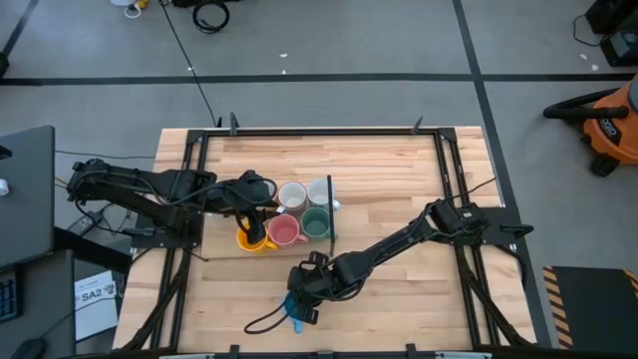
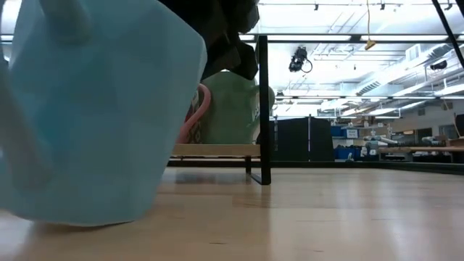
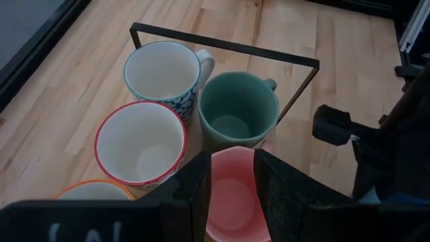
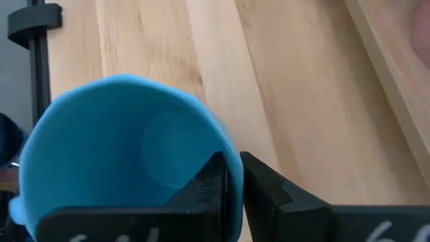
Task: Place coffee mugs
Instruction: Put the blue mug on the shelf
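Right gripper (image 4: 232, 176): pinches glossy light-blue ceramic mug (image 4: 127, 154) rim, near table edge | Left gripper (image 3: 232, 185): fingers hover empty above round pink ceramic mug (image 3: 232, 195), left of centre

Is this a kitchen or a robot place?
Most likely a robot lab or workshop, not a kitchen. The wooden table stands on a grey concrete floor marked with dark tape lines, an orange shop vacuum stands beside it, and the low view shows a big hall with strip lights and workbenches.
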### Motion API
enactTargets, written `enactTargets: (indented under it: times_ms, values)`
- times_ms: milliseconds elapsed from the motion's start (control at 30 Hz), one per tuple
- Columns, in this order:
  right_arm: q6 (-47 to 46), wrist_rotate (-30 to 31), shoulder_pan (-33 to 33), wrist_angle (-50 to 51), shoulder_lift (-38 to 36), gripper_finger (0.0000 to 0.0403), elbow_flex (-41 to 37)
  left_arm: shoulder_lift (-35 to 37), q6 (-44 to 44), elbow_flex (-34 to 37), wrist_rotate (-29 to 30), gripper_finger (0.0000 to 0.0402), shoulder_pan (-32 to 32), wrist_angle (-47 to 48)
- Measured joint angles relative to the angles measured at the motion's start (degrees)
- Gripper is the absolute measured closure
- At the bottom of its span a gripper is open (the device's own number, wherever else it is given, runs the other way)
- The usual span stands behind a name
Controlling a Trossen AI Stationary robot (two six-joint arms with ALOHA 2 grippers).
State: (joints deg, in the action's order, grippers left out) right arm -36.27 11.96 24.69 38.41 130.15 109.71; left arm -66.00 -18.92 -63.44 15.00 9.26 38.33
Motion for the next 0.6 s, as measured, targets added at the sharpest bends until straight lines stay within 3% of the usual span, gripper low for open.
enactTargets:
  times_ms: [600]
  values:
    - [0.3, -1.8, -0.9, -0.2, -0.2, 0.0321, 0.0, 0.0, 0.1, 0.0, 0.0, 0.0283, 0.0, 0.0]
